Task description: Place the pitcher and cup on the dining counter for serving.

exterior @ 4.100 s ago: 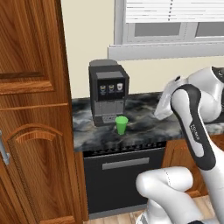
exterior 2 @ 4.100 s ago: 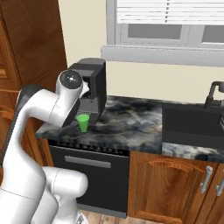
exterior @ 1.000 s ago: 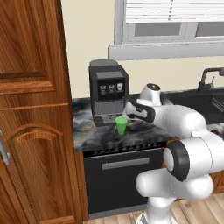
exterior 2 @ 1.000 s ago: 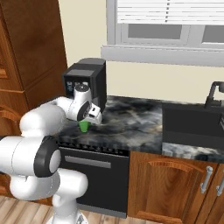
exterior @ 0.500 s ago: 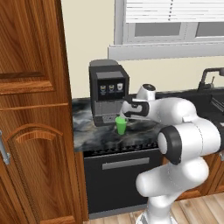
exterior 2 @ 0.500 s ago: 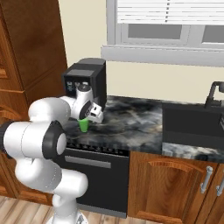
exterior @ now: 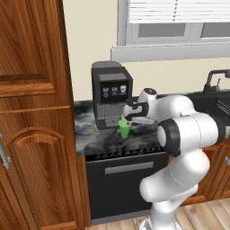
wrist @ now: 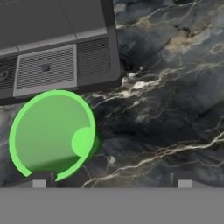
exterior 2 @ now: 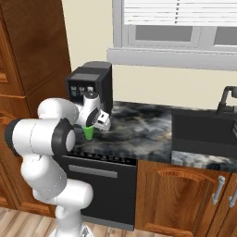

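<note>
I see a dark table (exterior: 90, 134) with white and gold swirls in a kitchen with brown wood cupboards (exterior: 31, 112). A window (exterior: 179, 27) with blinds sits above it, and a black sink (exterior 2: 203, 127) is off to one side. A black coffee machine (exterior: 111, 93) stands at the back; I cannot read any writing on it. The green cup (exterior: 124, 129) stands upright on the table just in front of the machine. My gripper (exterior: 127, 116) hangs right above the cup. Its jaws are wide apart and hold nothing.
</note>
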